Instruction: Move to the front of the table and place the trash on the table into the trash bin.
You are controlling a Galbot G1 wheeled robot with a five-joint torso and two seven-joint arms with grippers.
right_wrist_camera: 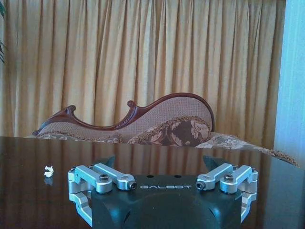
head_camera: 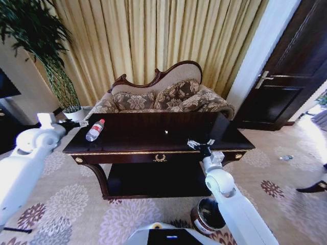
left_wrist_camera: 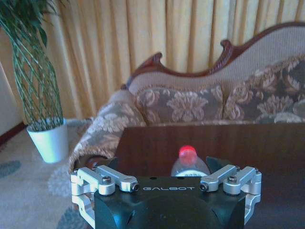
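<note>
Clear plastic bottle point(head_camera: 95, 129), red cap, lies at left end of table point(head_camera: 153, 145); likely light, slick, crushable — grip mid-body. Left gripper point(head_camera: 80, 123) just beside it, jaws wide. White scrap point(head_camera: 166, 132) mid-table. Right gripper point(head_camera: 200, 144) near front edge, jaws wide. Trash bin point(head_camera: 206, 215) on floor below.

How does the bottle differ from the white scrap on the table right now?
The bottle is far larger than the white scrap. The bottle is clear plastic with a red cap and lies on its side; the scrap is a crumpled white bit. The bottle lies near the table's left end, just ahead of the left gripper; the scrap sits mid-table, apart from the right gripper. Both rest on the dark table.
</note>
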